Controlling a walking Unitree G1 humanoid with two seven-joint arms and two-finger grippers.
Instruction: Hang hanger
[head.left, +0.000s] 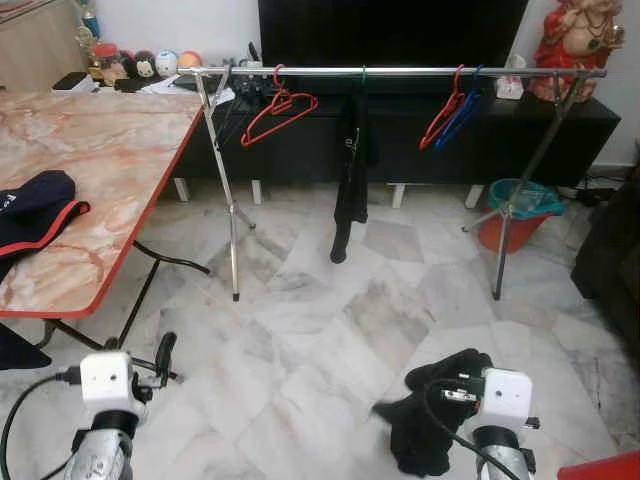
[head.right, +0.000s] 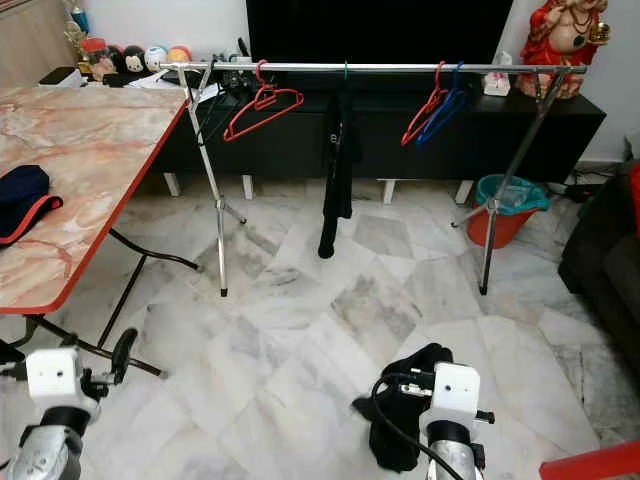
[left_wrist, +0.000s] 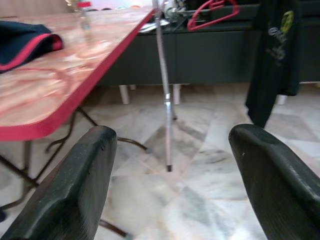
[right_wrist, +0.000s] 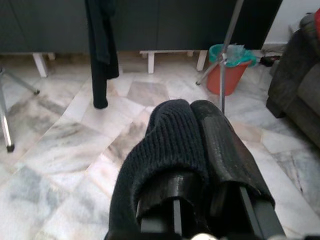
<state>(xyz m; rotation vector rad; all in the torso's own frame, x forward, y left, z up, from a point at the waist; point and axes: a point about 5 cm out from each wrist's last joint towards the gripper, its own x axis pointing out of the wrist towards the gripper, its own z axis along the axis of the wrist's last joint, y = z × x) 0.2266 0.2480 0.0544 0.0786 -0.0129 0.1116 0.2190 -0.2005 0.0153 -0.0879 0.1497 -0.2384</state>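
Note:
A silver clothes rail (head.left: 400, 72) stands ahead on two tripod legs. On it hang a red hanger (head.left: 280, 110) and dark hangers at the left, a black garment (head.left: 350, 180) on a green hook in the middle, and a red hanger (head.left: 440, 118) with a blue hanger (head.left: 466, 110) at the right. My right gripper (right_wrist: 192, 112) is high over the floor, shut on a black knit garment (head.left: 430, 420) that drapes over its fingers. My left gripper (left_wrist: 172, 132) is open and holds nothing, raised beside the table.
A marble-top table with a red edge (head.left: 100, 170) stands at the left, with a navy and red garment (head.left: 35, 205) on it. A black TV console (head.left: 420, 140) runs behind the rail. An orange bucket (head.left: 520, 215) and a dark sofa (head.left: 615, 250) are at the right.

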